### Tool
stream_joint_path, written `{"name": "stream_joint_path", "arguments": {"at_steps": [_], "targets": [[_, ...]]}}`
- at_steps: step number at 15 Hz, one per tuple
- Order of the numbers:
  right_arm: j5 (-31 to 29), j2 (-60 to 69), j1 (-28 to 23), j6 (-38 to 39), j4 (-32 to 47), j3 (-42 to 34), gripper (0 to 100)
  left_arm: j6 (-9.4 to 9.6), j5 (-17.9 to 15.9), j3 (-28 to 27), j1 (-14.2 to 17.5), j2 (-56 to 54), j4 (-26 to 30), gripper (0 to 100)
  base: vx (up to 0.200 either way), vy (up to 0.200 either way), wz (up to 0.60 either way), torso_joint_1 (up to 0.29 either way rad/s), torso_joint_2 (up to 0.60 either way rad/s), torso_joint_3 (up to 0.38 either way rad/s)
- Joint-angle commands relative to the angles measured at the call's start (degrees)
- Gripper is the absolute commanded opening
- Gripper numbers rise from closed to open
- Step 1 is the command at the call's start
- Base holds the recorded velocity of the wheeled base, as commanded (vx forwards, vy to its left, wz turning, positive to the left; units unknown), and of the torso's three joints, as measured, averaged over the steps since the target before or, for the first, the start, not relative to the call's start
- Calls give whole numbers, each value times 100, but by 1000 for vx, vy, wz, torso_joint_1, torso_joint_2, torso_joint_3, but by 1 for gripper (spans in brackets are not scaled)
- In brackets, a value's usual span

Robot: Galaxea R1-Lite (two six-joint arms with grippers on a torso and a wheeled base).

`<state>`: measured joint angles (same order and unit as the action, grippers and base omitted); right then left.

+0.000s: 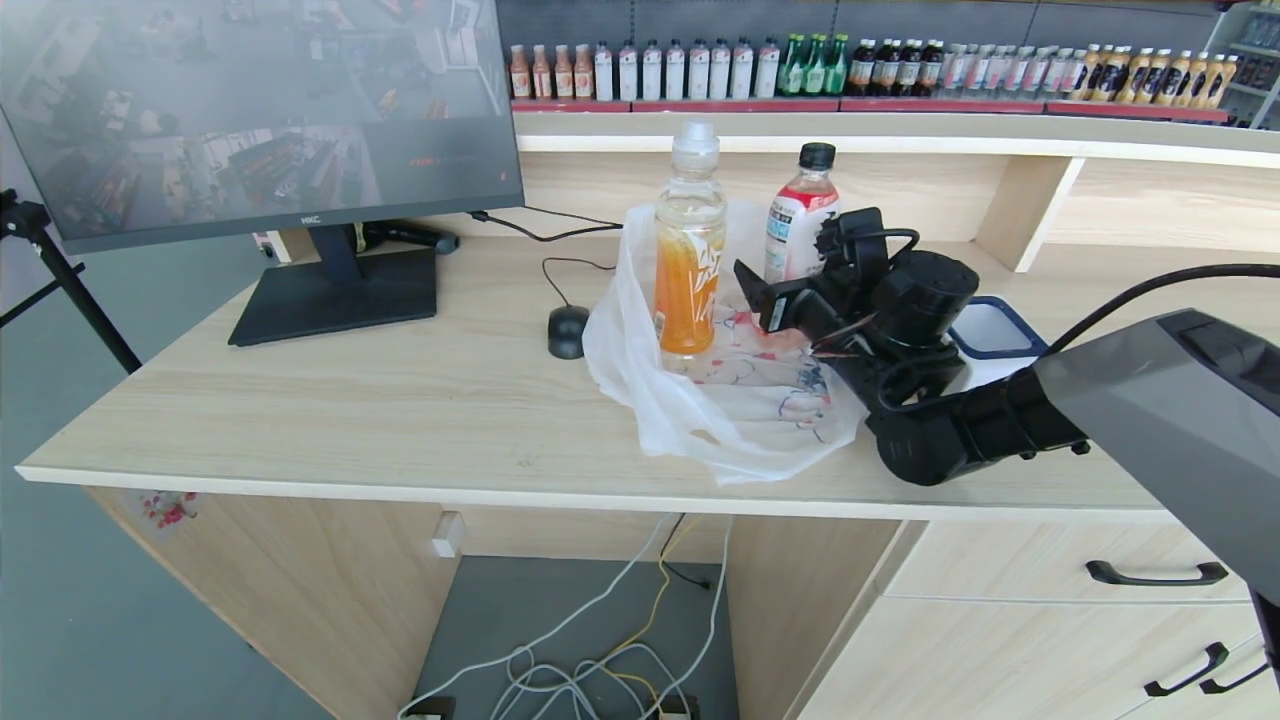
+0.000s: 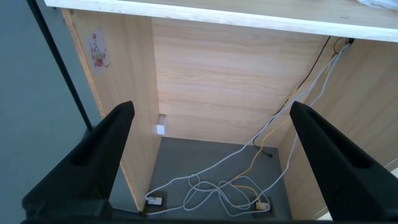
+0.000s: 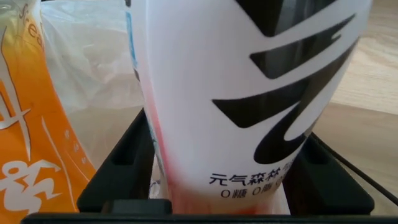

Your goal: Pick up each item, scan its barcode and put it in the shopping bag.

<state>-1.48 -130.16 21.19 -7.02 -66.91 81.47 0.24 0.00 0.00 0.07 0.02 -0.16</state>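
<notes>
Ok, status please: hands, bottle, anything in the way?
Left hand open, below desk edge. Right hand opening around white bottle, at the bag. Orange bottle stands in bag, close beside.

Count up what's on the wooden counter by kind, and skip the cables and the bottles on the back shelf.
Drink bottles: 2 (orange bottle in the bag, white-labelled bottle between the right gripper's fingers)
Shopping bag: 1
Monitor: 1
Mouse: 1
Blue-rimmed tray: 1
Black device behind the monitor's stand: 1
Total: 7
</notes>
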Motion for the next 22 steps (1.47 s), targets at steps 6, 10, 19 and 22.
{"name": "stream_joint_path", "arguments": {"at_steps": [6, 10, 19, 22], "targets": [[-2, 131, 8, 34, -146, -219, 100, 2, 0, 0, 1, -2, -2, 100, 0, 0, 0, 0, 0, 0], [-11, 298, 8, 34, -208, -351, 100, 2, 0, 0, 1, -2, -2, 100, 0, 0, 0, 0, 0, 0], [-63, 2979, -9, 280, -929, -3779, 100, 2, 0, 0, 1, -2, -2, 100, 0, 0, 0, 0, 0, 0], [-28, 4534, -264, 562, -929, -5501, 100, 2, 0, 0, 1, -2, -2, 100, 0, 0, 0, 0, 0, 0]]}}
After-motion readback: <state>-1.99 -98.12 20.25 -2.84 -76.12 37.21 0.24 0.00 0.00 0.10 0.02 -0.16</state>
